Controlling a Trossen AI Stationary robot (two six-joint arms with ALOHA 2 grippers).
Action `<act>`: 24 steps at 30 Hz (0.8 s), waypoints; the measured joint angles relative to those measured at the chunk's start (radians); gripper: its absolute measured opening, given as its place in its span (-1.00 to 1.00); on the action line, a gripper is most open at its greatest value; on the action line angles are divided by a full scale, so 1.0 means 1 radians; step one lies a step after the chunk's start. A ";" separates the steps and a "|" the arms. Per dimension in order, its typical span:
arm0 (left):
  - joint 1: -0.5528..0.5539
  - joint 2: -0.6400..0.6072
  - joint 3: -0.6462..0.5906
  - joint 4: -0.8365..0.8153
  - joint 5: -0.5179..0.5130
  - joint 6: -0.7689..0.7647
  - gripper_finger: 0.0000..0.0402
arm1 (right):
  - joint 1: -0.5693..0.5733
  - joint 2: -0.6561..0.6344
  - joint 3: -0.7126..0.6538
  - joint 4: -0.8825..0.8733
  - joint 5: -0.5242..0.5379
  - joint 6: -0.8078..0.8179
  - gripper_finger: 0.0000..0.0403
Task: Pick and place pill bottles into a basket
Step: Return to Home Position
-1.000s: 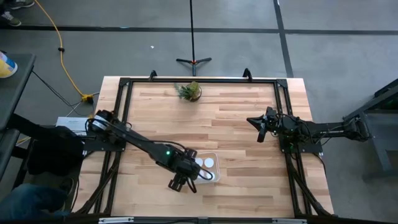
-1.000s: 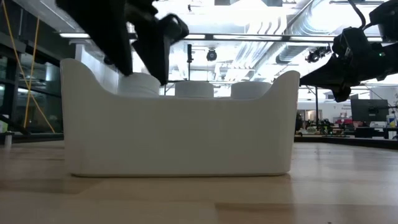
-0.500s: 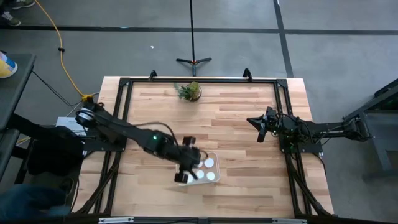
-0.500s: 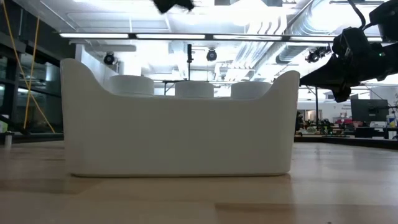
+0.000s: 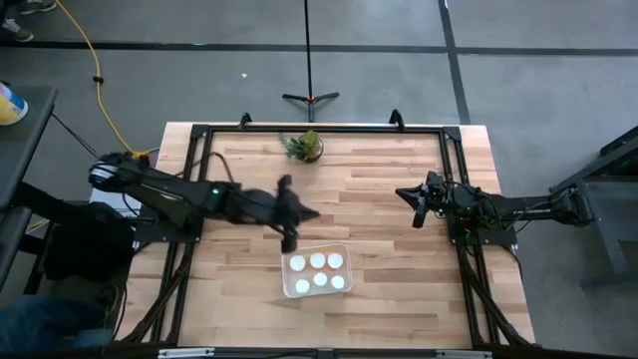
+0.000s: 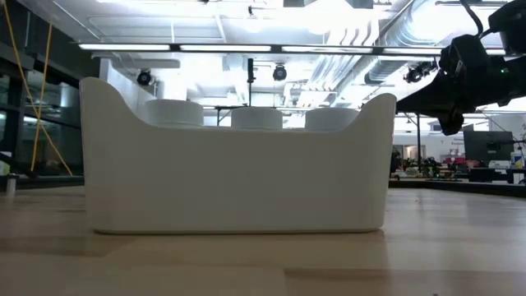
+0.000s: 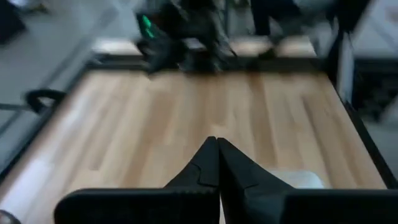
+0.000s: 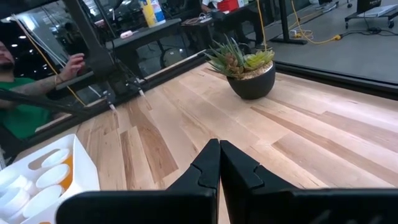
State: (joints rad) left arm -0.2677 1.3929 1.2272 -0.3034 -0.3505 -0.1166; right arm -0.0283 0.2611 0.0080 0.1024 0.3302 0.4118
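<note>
The white basket (image 5: pixel 317 271) stands on the wooden table near its front edge, with several white-capped pill bottles (image 5: pixel 318 261) upright inside. In the low view the basket's wall (image 6: pixel 234 181) hides the bottles except for their caps (image 6: pixel 256 117). My left gripper (image 5: pixel 316 213) hovers shut and empty over the table, just beyond the basket's far side; its closed tips (image 7: pixel 217 144) point toward the right arm. My right gripper (image 5: pixel 416 206) waits shut at the table's right side, its tips (image 8: pixel 219 147) together and holding nothing.
A small potted plant (image 5: pixel 305 146) stands near the table's far edge, also in the right wrist view as a plant (image 8: pixel 245 67). A black frame (image 5: pixel 199 135) runs round the tabletop. A person in green (image 8: pixel 18 99) is beyond the table's left side.
My left gripper has risen out of the basket and drawn back toward the table's far edge, turning to point right. It has gone out of the low view. Its fingers, spread over the basket a second ago, are now together. The bottles stay in the basket.
</note>
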 joint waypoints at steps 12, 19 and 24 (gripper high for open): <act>0.123 -0.465 -0.671 0.537 0.007 0.017 -0.89 | 0.000 -0.010 0.000 0.044 -0.003 -0.044 -1.00; 0.131 -0.702 -1.010 0.783 -0.045 0.092 -0.89 | 0.000 -0.017 0.000 0.074 -0.003 -0.081 -1.00; 0.130 -0.838 -1.183 0.933 -0.045 0.089 -0.89 | 0.000 -0.027 0.000 0.133 -0.036 -0.160 -1.00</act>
State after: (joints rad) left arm -0.1374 0.5548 0.0446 0.6297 -0.3954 -0.0271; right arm -0.0280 0.2339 0.0079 0.2358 0.2940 0.2520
